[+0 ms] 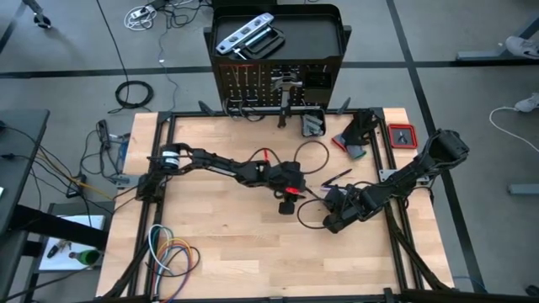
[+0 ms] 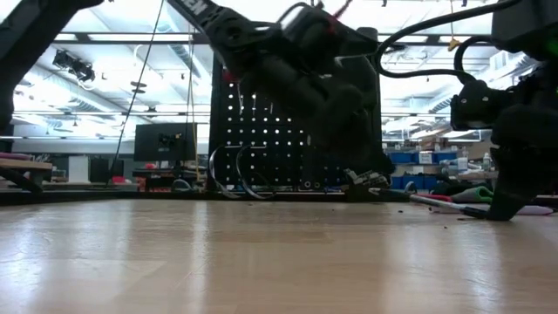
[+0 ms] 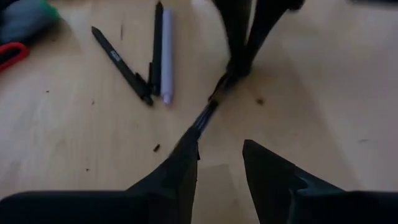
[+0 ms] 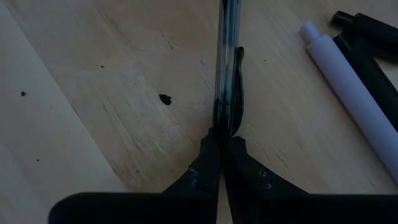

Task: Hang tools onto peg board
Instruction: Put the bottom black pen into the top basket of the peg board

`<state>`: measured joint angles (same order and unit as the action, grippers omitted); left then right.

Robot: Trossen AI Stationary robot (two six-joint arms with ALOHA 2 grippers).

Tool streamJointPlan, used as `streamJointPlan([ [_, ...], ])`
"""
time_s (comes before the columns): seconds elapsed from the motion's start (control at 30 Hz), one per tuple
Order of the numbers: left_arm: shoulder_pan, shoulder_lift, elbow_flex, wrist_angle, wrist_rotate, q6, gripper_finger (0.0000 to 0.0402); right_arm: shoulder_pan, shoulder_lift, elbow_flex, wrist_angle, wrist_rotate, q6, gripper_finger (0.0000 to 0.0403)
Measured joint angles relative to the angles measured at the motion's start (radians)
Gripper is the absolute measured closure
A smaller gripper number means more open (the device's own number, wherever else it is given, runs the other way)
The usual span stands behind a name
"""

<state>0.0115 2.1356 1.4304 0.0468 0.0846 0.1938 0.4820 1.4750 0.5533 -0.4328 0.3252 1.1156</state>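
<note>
The black peg board stands upright at the table's far edge, with a silver level on its top tray and a few tools hanging on its face. A thin dark tool with a clear barrel and a black clipped end lies at mid-table. My right gripper is shut on it. My left gripper is open just left of it, low over the wood. The tool's free end reaches one left fingertip; I cannot tell whether they touch. My right gripper pinches the thin tool's black clipped end between its two fingertips. The fingers slant down from the table's right and lie in line with the tool, which runs on away from them low along the wood toward my left gripper.
Loose pens, two black and one white, lie on the wood just beyond the held tool. More tools and a red tray sit at the far right. Coiled coloured cables lie at the near left. Bare wood lies in the near middle.
</note>
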Motion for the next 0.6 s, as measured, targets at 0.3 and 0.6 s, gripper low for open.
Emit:
streamJointPlan([
  [0.3, 0.0, 0.088, 0.116, -0.083, -0.091, 0.165, 0.0257, 0.001, 0.001, -0.002, 0.014, 0.01, -0.001, 0.0374],
  [0.6, 0.012, 0.089, 0.121, -0.133, -0.096, 0.253, 0.0245, 0.002, 0.002, -0.002, 0.029, 0.021, -0.014, 0.0374],
])
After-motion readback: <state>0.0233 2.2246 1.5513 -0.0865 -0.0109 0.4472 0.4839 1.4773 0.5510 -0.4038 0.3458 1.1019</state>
